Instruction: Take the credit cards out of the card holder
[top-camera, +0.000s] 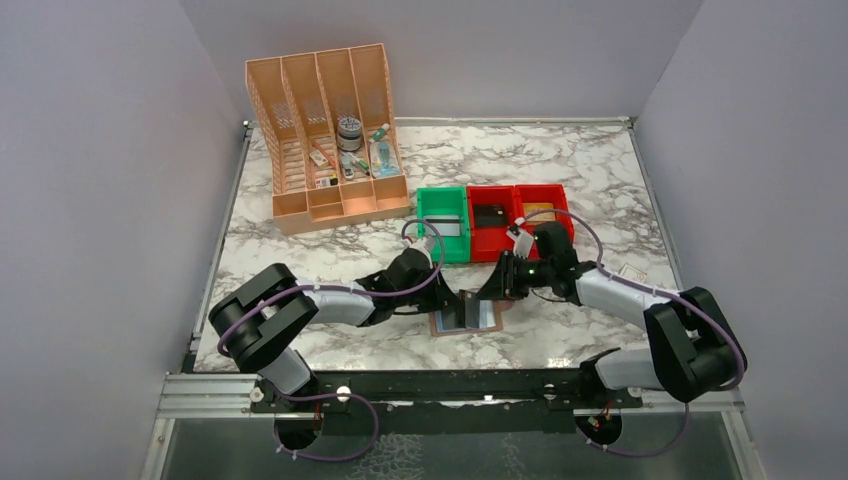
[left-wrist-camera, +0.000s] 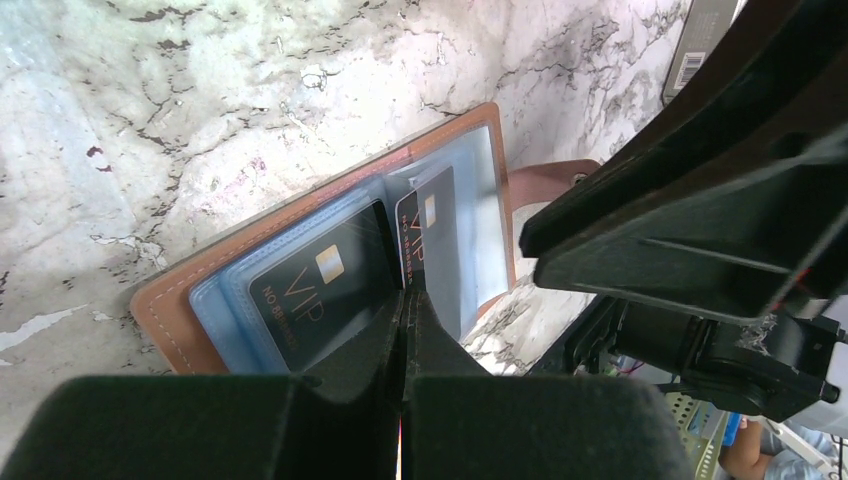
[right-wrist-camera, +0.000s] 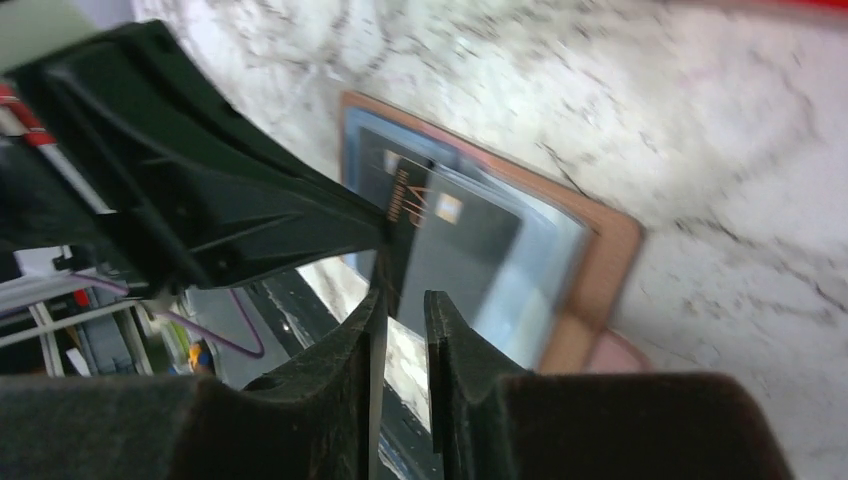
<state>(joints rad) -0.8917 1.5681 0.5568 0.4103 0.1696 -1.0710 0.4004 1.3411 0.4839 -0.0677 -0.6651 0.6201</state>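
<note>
The brown card holder (top-camera: 487, 320) lies open on the marble near the front edge, its blue-grey pockets (left-wrist-camera: 225, 300) facing up. One black credit card (left-wrist-camera: 315, 285) sits in the flat left pocket. A second credit card (left-wrist-camera: 432, 235) sits in a raised middle leaf. My left gripper (left-wrist-camera: 405, 298) is shut, its tips pinching that leaf's lower edge. My right gripper (right-wrist-camera: 405, 298) faces it from the other side, with its jaws a narrow gap apart. The raised card (right-wrist-camera: 450, 250) has its edge right at the tip of the right gripper's left finger. In the top view, both grippers (top-camera: 458, 300) (top-camera: 492, 285) meet over the holder.
An orange file organizer (top-camera: 330, 130) with small items stands at the back left. A green bin (top-camera: 443, 222) and two red bins (top-camera: 492, 220) (top-camera: 540, 205) sit just behind the grippers. A small white box (top-camera: 632, 270) lies at the right. The holder's snap tab (left-wrist-camera: 560, 180) sticks out sideways.
</note>
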